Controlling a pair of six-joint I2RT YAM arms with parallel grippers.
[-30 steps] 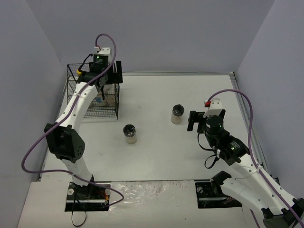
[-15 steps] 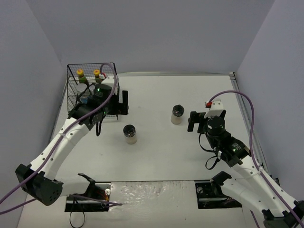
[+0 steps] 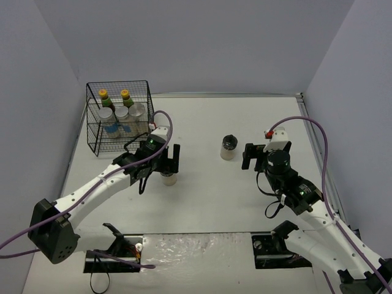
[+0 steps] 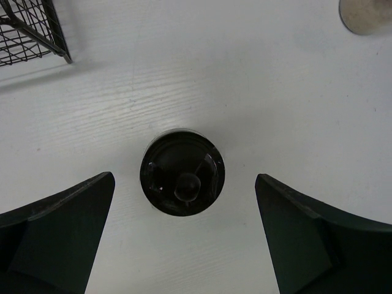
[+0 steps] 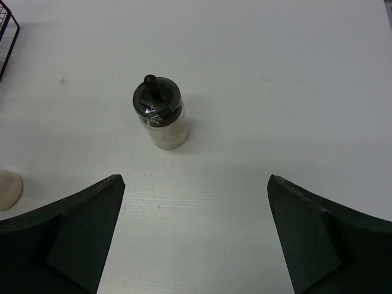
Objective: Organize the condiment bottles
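Note:
Two sauce bottles with yellow caps (image 3: 104, 97) (image 3: 125, 97) and three silver-lidded jars (image 3: 121, 114) stand in the black wire rack (image 3: 97, 144) at the back left. A black-lidded spice jar (image 3: 169, 179) stands on the table under my left gripper (image 3: 166, 164). In the left wrist view the open fingers (image 4: 67, 226) flank this jar (image 4: 182, 173) without touching it. A second black-lidded jar (image 3: 228, 147) stands mid-table. My right gripper (image 3: 256, 156) is open and empty to its right. In the right wrist view the jar (image 5: 160, 116) lies ahead of the gripper (image 5: 195, 179).
The rack's corner shows at the upper left of the left wrist view (image 4: 30, 30) and of the right wrist view (image 5: 6, 37). The table's right edge (image 3: 315, 147) runs beside the right arm. Grey walls close in the back and sides.
My left arm has swung from the rack forward and right, and now hovers open over the nearer black-lidded jar. The right arm has barely moved.

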